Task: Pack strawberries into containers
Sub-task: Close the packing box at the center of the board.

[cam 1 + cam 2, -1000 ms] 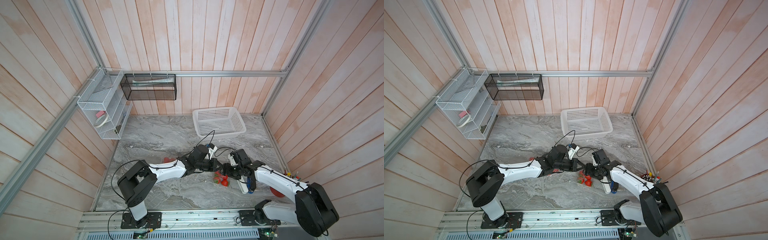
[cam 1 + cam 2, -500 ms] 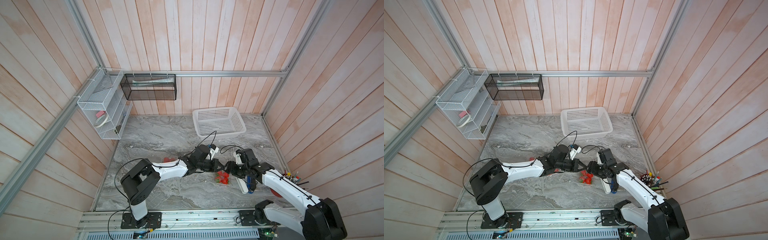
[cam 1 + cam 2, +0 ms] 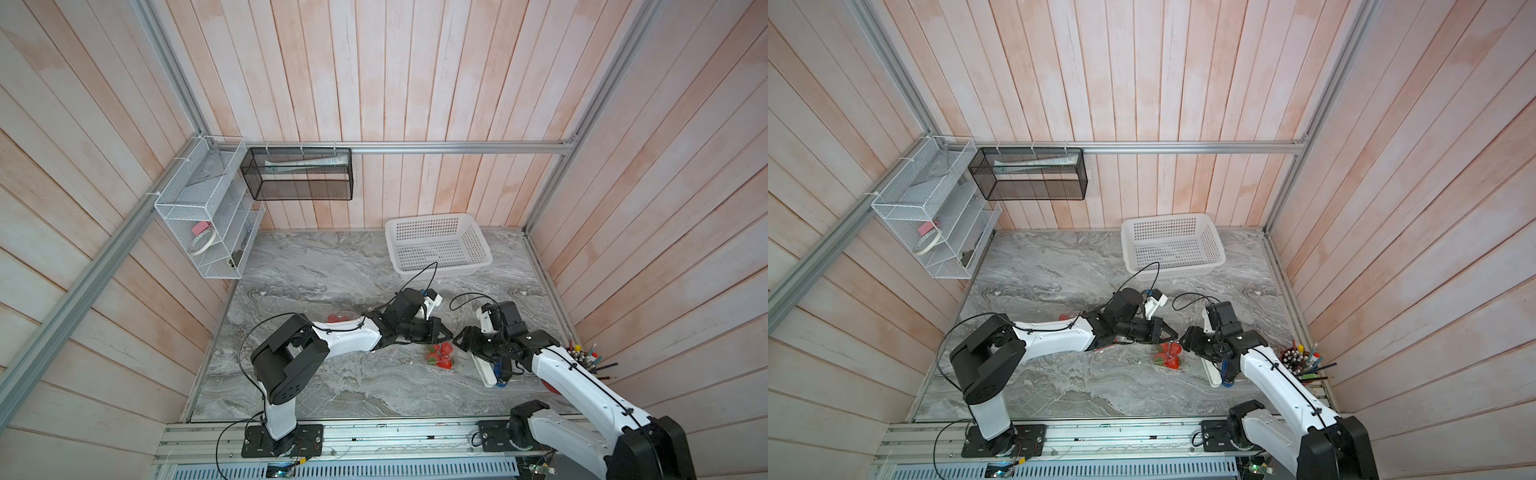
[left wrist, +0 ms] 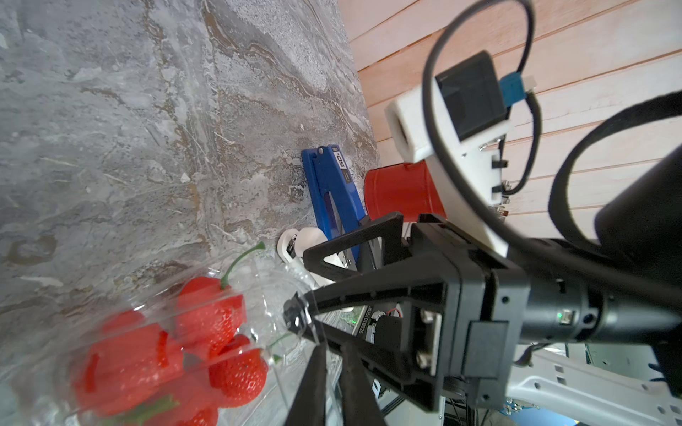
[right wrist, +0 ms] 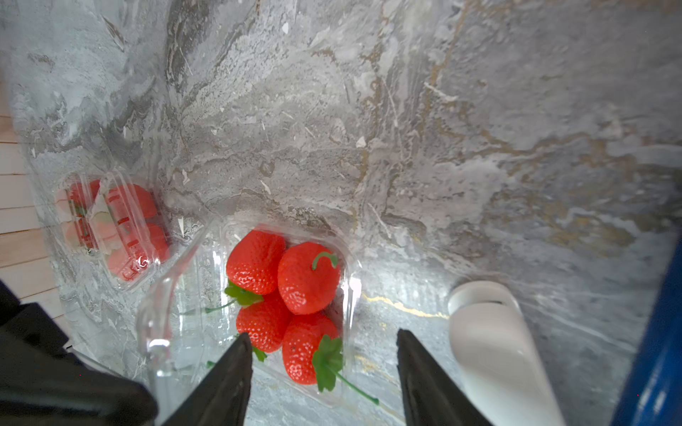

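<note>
4 strawberries (image 5: 284, 291) fill container (image 5: 350, 295) on tabletop (image 5: 443, 129); left claw (image 4: 332, 346) pinches its upright lid (image 5: 162, 313), right claw (image 5: 323, 333) hangs open above. Swing lid over slowly, press down w/ right claw till snap; tuck stems (image 5: 354, 387).

Both top views are bright and evenly lit, with only faint, diffuse shadows lying close beneath the arms on the marble tabletop (image 3: 332, 386). The wide lens bows the wall planks (image 3: 83, 104) toward the edges. In the left wrist view the strawberries (image 4: 129, 365) sit too near the lens and smear out of focus, while the marble farther off is crisp. In the right wrist view the fruit is sharp. White glare flares on the rim of the clear container (image 5: 350, 287), and the farther container (image 5: 121, 228) looks hazy and washed out. The jaws of the right gripper (image 5: 323, 333) are dark, soft-edged silhouettes
</note>
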Robot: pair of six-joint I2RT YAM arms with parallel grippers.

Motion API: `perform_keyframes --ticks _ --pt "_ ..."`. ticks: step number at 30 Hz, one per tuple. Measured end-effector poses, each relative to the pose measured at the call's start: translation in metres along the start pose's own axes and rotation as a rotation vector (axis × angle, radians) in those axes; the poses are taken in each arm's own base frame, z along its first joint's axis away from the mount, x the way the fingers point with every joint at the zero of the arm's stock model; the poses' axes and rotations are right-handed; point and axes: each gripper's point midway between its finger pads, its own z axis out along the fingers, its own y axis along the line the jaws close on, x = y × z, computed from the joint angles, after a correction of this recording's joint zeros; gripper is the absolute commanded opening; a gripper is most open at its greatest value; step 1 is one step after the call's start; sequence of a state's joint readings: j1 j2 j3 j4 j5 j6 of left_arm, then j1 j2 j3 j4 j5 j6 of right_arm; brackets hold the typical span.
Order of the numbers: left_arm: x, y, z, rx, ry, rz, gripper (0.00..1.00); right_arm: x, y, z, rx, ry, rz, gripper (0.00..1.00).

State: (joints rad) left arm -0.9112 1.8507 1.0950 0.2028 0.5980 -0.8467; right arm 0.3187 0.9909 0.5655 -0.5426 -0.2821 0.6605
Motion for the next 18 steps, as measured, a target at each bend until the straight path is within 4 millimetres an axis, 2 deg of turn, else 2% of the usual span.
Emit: perform_keyframes --ticks 6,10,13,18 --pt "0.009 0.016 0.023 0.020 0.080 -0.057 0.13 -0.005 0.002 -0.017 -0.024 -0.061 0.002 0.64" --pt "0.020 0.031 0.033 0.021 0.134 -0.112 0.13 -0.002 0.008 -0.020 -0.061 -0.053 0.004 0.64" --pt "0.025 0.037 0.037 0.028 0.159 -0.140 0.13 0.003 0.010 -0.017 -0.080 -0.028 0.009 0.63" --pt "0.024 0.033 0.037 0.046 0.169 -0.153 0.13 0.020 0.002 0.000 -0.099 0.040 0.036 0.64"
